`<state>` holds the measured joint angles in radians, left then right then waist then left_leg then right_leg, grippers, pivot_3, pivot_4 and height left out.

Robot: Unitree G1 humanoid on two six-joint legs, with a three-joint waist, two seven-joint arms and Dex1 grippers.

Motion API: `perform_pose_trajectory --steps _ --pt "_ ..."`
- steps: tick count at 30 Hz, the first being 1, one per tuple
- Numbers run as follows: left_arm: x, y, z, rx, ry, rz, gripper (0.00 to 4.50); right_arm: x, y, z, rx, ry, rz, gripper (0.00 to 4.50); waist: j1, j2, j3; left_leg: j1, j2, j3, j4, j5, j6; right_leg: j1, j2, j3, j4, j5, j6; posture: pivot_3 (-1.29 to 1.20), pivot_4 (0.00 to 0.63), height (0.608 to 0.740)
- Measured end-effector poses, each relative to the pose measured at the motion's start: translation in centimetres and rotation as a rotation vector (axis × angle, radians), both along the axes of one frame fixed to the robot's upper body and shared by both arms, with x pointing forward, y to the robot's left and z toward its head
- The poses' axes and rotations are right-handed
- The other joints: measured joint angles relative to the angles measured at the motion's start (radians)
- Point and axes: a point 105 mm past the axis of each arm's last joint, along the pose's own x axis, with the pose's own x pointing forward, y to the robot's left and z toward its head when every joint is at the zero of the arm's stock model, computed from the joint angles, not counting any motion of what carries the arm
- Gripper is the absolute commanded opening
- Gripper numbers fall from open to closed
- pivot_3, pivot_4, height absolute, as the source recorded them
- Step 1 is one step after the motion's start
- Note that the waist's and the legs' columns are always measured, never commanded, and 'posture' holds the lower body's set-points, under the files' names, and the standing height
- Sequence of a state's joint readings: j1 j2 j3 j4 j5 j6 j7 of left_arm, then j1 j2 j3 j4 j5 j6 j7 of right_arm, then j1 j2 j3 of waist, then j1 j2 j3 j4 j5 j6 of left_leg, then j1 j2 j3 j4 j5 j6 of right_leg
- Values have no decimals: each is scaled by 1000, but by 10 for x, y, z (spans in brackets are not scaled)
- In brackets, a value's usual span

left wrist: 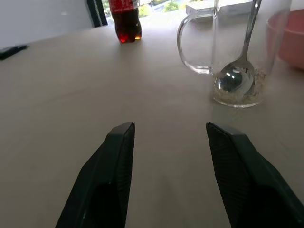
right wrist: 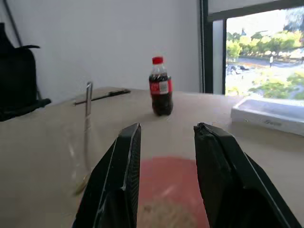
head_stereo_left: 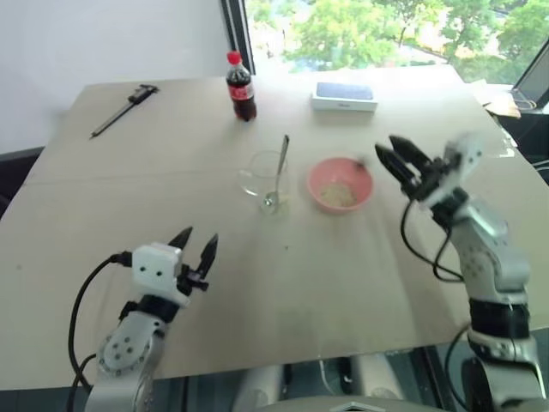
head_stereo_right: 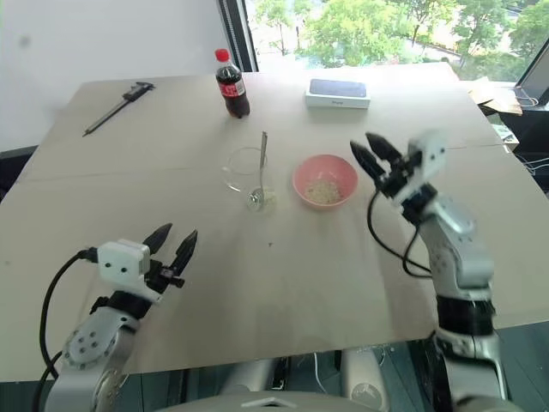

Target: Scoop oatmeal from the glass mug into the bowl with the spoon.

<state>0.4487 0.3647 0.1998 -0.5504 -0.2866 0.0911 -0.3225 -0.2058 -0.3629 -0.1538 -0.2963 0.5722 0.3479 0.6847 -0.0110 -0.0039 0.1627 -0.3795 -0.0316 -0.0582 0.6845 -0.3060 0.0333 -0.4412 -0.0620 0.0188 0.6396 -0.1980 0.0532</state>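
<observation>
The clear glass mug (head_stereo_left: 264,176) stands mid-table with the silver spoon (head_stereo_left: 278,172) leaning inside it, its bowl at the bottom among a few flakes. Right of the mug sits the pink bowl (head_stereo_left: 340,184) holding a pale clump of oatmeal (head_stereo_left: 337,195). My right gripper (head_stereo_left: 391,160) hovers just right of the bowl, open and empty, fingers pointing toward it. My left gripper (head_stereo_left: 194,243) is low over the near-left table, open and empty, well short of the mug. In the left wrist view the mug (left wrist: 228,52) and spoon (left wrist: 241,52) lie ahead.
A cola bottle (head_stereo_left: 240,87) stands at the back, a white box with a dark top (head_stereo_left: 344,96) to its right. A dark caliper tool (head_stereo_left: 124,108) lies at the far left. A table seam runs across behind the mug.
</observation>
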Motion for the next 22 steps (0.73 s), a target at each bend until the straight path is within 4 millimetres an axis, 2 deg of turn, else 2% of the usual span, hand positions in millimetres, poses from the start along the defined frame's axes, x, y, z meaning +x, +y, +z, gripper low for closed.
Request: perform_pose_trajectory --steps 2,7,10,11,17,22 --pt "-5 0 -5 -9 30 -2 2443 -9 -3 -14 -16 40 15 1801 -1 0 0 2 0 0 0 0 0 2 0 0 -1 0 0 0 150 740" --pt "-25 -7 -16 -1 99 -43 2443 -44 -16 -64 -98 181 56 1801 -4 -1 0 4 1 2 0 0 0 5 2 1 -3 -1 0 0 150 740" --pt "-31 -10 -21 8 114 -59 2443 -50 -22 -84 -143 224 69 1801 -4 -1 1 12 3 2 0 0 0 13 4 1 -6 -3 -3 0 150 740" --pt "-33 -11 -22 8 114 -63 2443 -50 -23 -89 -159 229 72 1801 -4 -1 1 16 3 2 -1 -1 1 17 4 1 -7 -5 0 0 150 740" --pt "-36 -10 -41 -15 146 -64 2443 -48 -27 -99 -204 235 78 1801 -2 -1 1 18 6 2 -1 -2 2 22 7 0 -13 -5 0 0 150 740" --pt "-30 -10 -40 11 119 -66 2443 -50 -22 -100 -231 213 99 1801 0 -1 1 18 6 2 -1 -2 2 22 7 0 -13 -3 -3 0 150 740"
